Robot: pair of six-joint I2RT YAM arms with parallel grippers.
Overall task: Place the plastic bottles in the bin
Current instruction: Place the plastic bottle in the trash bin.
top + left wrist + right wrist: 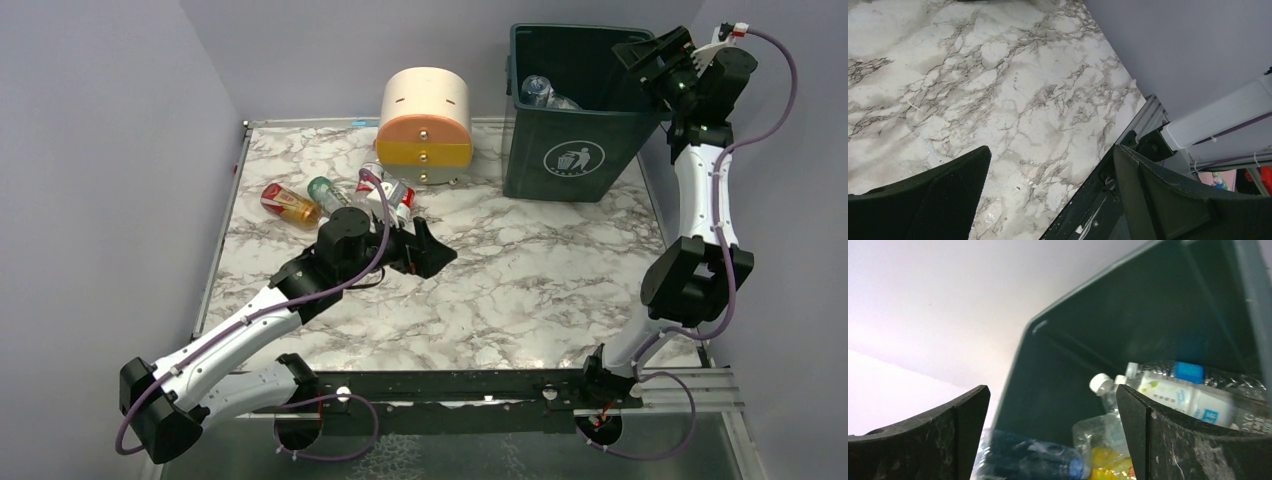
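1. We held our right gripper (662,55) above the bin (570,165), jaws spread and empty, so anything let go would land inside.
2. Several plastic bottles (1173,390) lay in the bin.
3. Our left gripper (432,250), likewise spread and empty, hung over the table (520,290) near the remaining bottles (385,195), seemingly poised to fetch one.

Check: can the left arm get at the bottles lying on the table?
Probably yes. The bottles lie on bare table right beside its wrist, with nothing between. The open left gripper points away from them, though, so it would need to swing round.
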